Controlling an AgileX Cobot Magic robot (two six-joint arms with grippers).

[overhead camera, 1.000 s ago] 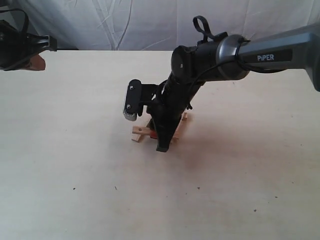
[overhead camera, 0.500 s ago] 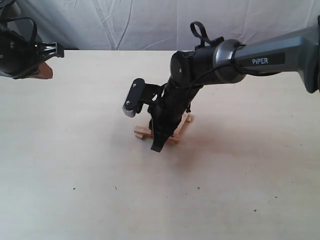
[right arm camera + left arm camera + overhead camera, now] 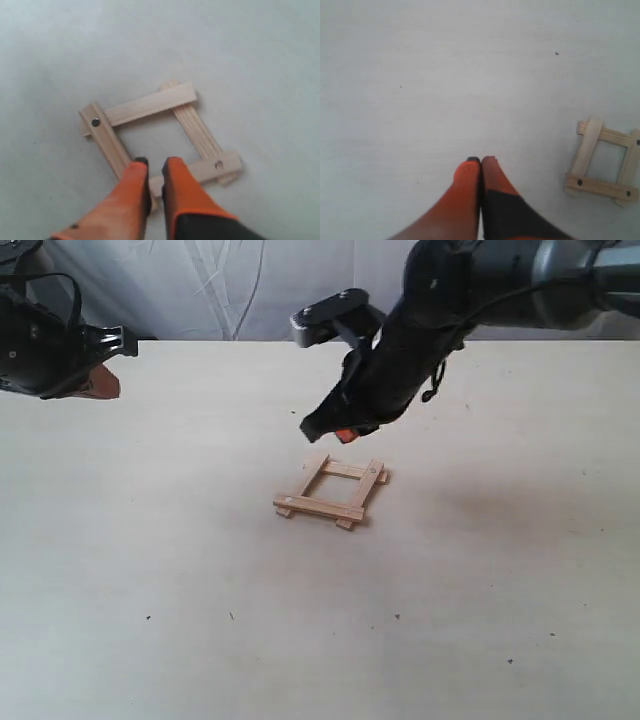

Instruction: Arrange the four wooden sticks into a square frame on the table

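Sticks [image 3: 150, 103] form a square frame [image 3: 320, 507] near the barely parted right hand [image 3: 154, 165]; left hand [image 3: 480, 161] closed.

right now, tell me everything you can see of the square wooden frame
The square frame is four pale flat wooden slats crossed at the corners, ends slightly overhanging, small dark holes near some ends. It lies flat on the table, open in the middle. Only the table touches it; the right gripper hovers above, clear of it.

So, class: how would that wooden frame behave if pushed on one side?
The square frame probably shifts apart: its sticks look only stacked at corners. Being flat and thin, they likely slide, not roll, and seem light.
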